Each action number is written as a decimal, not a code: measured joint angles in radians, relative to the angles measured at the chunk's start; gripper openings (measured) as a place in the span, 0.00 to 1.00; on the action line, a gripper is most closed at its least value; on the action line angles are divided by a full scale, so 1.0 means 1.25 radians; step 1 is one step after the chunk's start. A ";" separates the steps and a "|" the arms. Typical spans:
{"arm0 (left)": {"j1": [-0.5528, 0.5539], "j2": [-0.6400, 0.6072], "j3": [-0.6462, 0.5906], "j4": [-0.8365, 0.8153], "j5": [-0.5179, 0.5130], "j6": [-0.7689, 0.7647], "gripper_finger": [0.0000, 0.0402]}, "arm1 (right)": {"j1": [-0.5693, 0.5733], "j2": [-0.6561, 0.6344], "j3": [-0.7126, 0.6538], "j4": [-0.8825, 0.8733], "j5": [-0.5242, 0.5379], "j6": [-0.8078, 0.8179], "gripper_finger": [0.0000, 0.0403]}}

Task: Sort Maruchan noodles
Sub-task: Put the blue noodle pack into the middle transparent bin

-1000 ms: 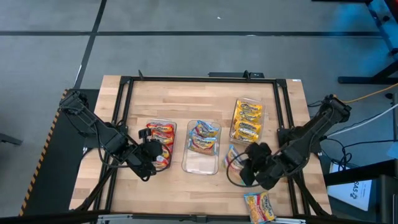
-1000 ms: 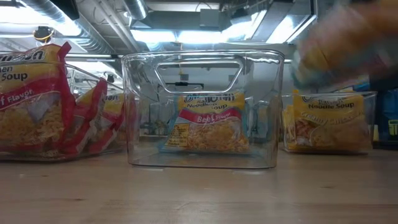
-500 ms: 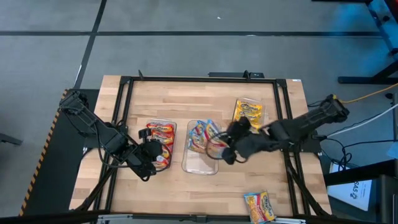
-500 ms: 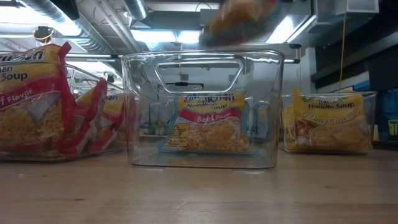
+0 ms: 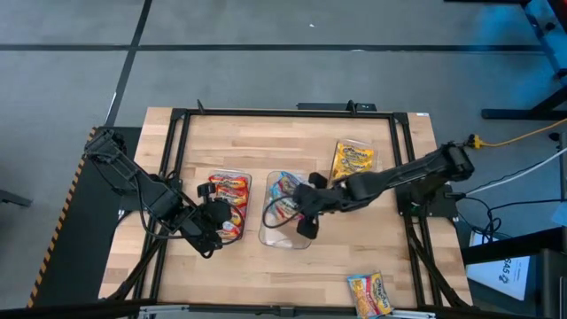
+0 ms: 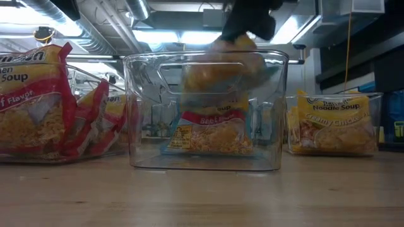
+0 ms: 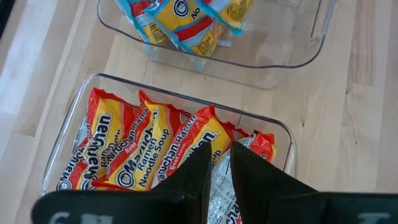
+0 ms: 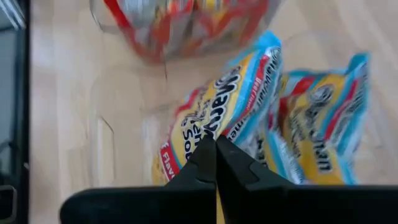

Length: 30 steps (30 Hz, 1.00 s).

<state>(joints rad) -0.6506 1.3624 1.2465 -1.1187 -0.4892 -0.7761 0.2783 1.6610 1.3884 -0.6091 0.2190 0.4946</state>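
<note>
reaching across from the right edge of the surface (image 5: 292,151), the right arm is holding its gripper (image 5: 306,215) over the middle clear tray (image 5: 285,237), near the centre of the surface. its jaws are pinched shut on a blue-edged packet (image 8: 214,121) of maruchan noodles, which is hanging partly inside that tray in the low view. more blue packets (image 7: 180,25) are lying in the same tray.

the left gripper (image 5: 211,229) is sitting over the left clear tray (image 7: 186,102), toward the left edge and the near side of the surface. its jaws are standing almost closed, with a narrow gap between them and nothing held. red packets (image 7: 149,149) are lying side by side in this tray.

the right clear tray (image 6: 372,98), toward the right edge, is containing yellow packets (image 5: 353,160). one loose blue-edged packet (image 5: 371,294) is lying flat by the near edge of the surface, right of centre, well apart from all three trays.
</note>
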 joint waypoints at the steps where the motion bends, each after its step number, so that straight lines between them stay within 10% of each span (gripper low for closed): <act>1: 0.000 0.000 0.000 0.000 0.000 0.000 0.13 | -0.001 0.011 0.000 -0.002 -0.008 -0.002 0.00; 17: 0.000 0.000 0.000 -0.004 0.000 0.000 0.13 | -0.036 0.159 0.000 0.030 0.016 -0.031 0.02; 30: 0.000 0.000 0.000 -0.004 0.000 0.000 0.13 | -0.040 0.144 0.037 0.001 -0.016 -0.001 0.24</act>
<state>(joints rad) -0.6504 1.3624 1.2461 -1.1236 -0.4889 -0.7761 0.2279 1.8416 1.4345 -0.6078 0.1995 0.4931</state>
